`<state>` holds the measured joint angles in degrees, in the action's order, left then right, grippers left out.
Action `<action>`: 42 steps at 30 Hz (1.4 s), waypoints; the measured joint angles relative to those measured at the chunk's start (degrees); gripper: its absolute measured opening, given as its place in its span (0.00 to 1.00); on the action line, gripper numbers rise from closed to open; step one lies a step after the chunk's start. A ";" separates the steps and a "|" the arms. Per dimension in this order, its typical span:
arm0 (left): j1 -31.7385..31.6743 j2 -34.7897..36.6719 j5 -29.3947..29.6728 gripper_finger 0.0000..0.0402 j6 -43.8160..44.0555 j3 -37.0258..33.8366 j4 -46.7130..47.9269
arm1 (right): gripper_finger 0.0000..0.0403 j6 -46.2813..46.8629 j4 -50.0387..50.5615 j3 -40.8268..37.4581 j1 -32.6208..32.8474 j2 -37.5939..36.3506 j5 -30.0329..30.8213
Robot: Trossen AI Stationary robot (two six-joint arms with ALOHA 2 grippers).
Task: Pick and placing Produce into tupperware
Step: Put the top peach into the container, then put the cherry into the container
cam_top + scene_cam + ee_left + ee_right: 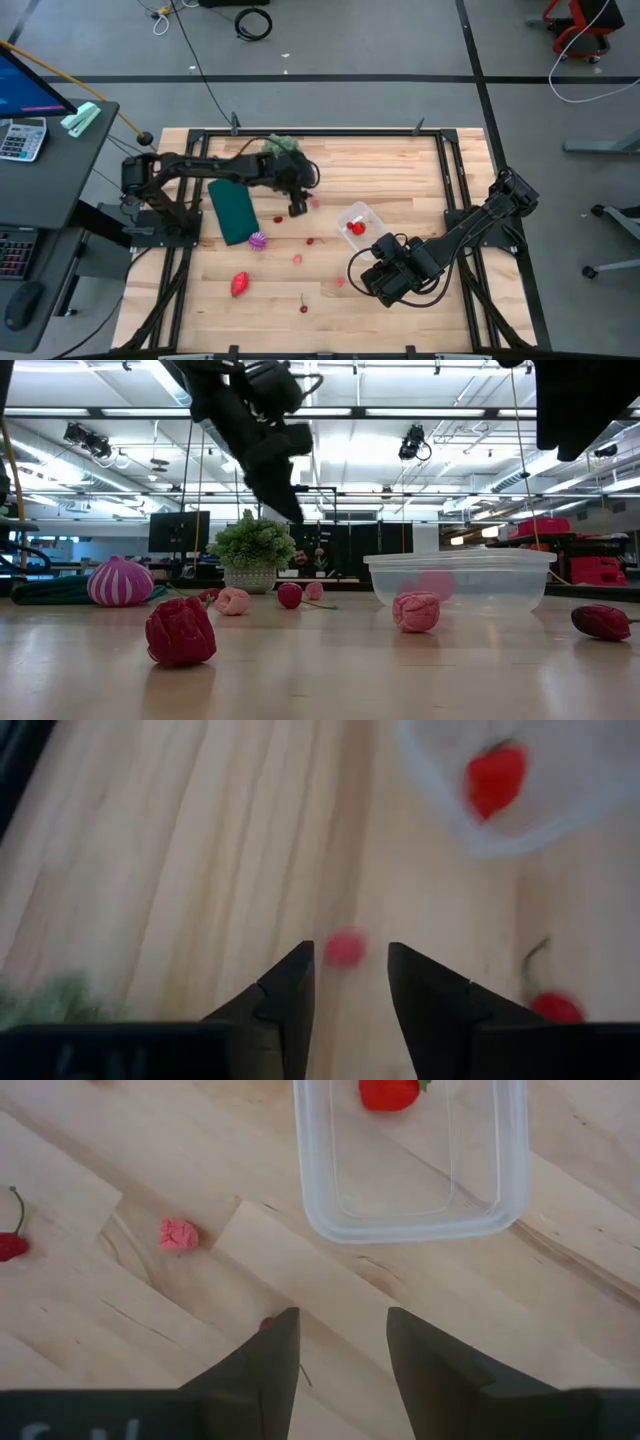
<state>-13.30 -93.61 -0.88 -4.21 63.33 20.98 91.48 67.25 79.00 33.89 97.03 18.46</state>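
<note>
The clear tupperware (357, 222) stands right of the table's middle with one red strawberry (497, 778) inside it. My left gripper (348, 948) hangs open above the table just left of the tub, holding nothing. A small pink-red berry (345, 950) lies on the wood below its fingertips. My right gripper (340, 1315) is open and empty, hovering at the tub's near side. Loose produce lies on the table: a striped purple ball (258, 240), a red strawberry (239, 284), a pink raspberry (178, 1234), a cherry (10, 1245) and several tiny berries.
A dark green folded cloth (232, 210) lies left of the middle, and a spiky green plant (283, 146) stands at the far edge. Black rails (450, 180) frame the tabletop. A desk with a calculator (22, 138) stands off the table's left.
</note>
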 joint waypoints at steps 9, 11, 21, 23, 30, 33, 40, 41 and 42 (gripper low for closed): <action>-4.86 -0.05 -8.35 0.35 -1.53 -0.02 2.08 | 0.40 -0.09 -0.02 0.00 0.04 0.00 1.96; -4.85 -1.19 -8.87 0.35 -1.32 -0.02 0.05 | 0.40 -0.10 -0.02 0.00 0.04 0.00 2.64; -0.99 -11.60 -9.10 0.36 -2.49 -0.04 -7.26 | 0.40 -0.04 -1.72 0.00 0.04 0.00 3.97; -0.49 -13.47 -8.86 0.37 -2.49 -0.04 -7.79 | 0.40 -0.04 -2.01 0.00 0.04 0.00 4.00; -0.75 -16.03 -5.91 0.38 -2.56 -0.04 -11.23 | 0.40 -0.05 -2.21 0.00 0.04 0.00 4.07; -1.10 -16.01 -5.29 0.37 -2.71 -0.04 -11.44 | 0.40 -0.09 -2.22 0.00 0.04 0.00 4.09; -2.73 -15.99 -2.56 0.36 -2.53 -0.04 -11.69 | 0.40 -1.11 -2.20 0.00 0.04 0.00 4.09; -2.73 -15.99 -2.48 0.36 -2.66 -0.04 -11.95 | 0.40 -1.50 -2.19 0.00 0.04 0.00 4.09; -2.71 -15.99 -2.45 0.36 -2.89 -0.04 -12.76 | 0.40 -1.57 -2.20 0.00 0.04 0.00 4.09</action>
<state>-16.01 -109.60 -3.33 -7.10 63.29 8.22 89.91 65.06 79.00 33.93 97.03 22.55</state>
